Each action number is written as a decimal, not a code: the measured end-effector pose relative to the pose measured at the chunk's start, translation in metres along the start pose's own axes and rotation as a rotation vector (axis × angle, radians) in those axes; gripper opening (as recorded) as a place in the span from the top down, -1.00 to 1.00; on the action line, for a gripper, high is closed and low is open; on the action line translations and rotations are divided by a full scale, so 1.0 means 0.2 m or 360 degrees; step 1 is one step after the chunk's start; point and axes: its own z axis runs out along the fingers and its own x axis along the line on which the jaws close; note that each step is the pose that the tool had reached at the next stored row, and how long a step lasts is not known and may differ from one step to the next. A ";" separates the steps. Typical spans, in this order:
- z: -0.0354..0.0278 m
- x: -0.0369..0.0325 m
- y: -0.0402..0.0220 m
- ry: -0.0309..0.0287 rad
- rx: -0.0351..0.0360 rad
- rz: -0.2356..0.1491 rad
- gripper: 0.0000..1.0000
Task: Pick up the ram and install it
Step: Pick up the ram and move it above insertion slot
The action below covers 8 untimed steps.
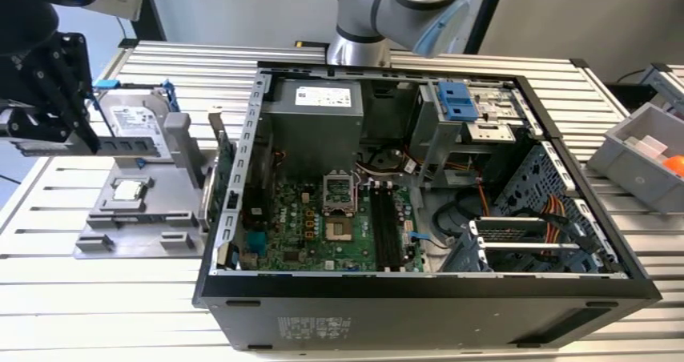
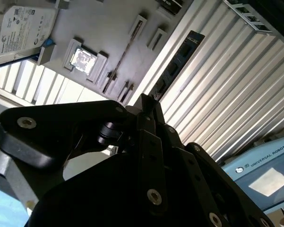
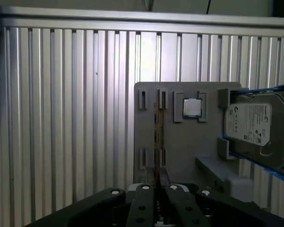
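The gripper [image 1: 92, 142] is over the grey tray [image 1: 139, 226] on the exterior view's left, and its fingers are closed tight on the ram [image 1: 128, 146]. The blue-green stick juts out sideways from the fingertips, level, just in front of the hard drive [image 1: 134, 122] that stands at the tray's far end.

In the second wrist view the gripper [image 2: 145, 106] pinches the ram [image 2: 179, 61] near its middle, with the dark chips showing along its length. One half of the stick is seen past the tray's edge, against the ribbed metal surface [image 2: 236, 85].

In the first wrist view the ram [image 3: 156, 142] is seen edge-on as a thin line running up from the gripper [image 3: 157, 182]. It lines up with the narrow slots on the tray [image 3: 179, 146]. Whether its edge is clear of those slots, I can't tell.

The small square processor [image 3: 192, 107] sits in its pocket on the tray, between those slots and the hard drive [image 3: 253, 123].

To the tray's right in the exterior view, the open computer case [image 1: 428, 298] lies on the surface [image 1: 107, 298]. Its green motherboard [image 1: 310, 226] is exposed, and the long black slots [image 1: 383, 226] are well apart from the ram.
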 end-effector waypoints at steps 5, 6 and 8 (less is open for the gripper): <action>0.000 0.000 -0.062 0.00000 0.0000 0.0000 1.00; 0.000 0.000 -0.072 -0.00002 0.0000 0.0000 1.00; 0.000 0.000 -0.092 0.00000 0.0000 0.0000 1.00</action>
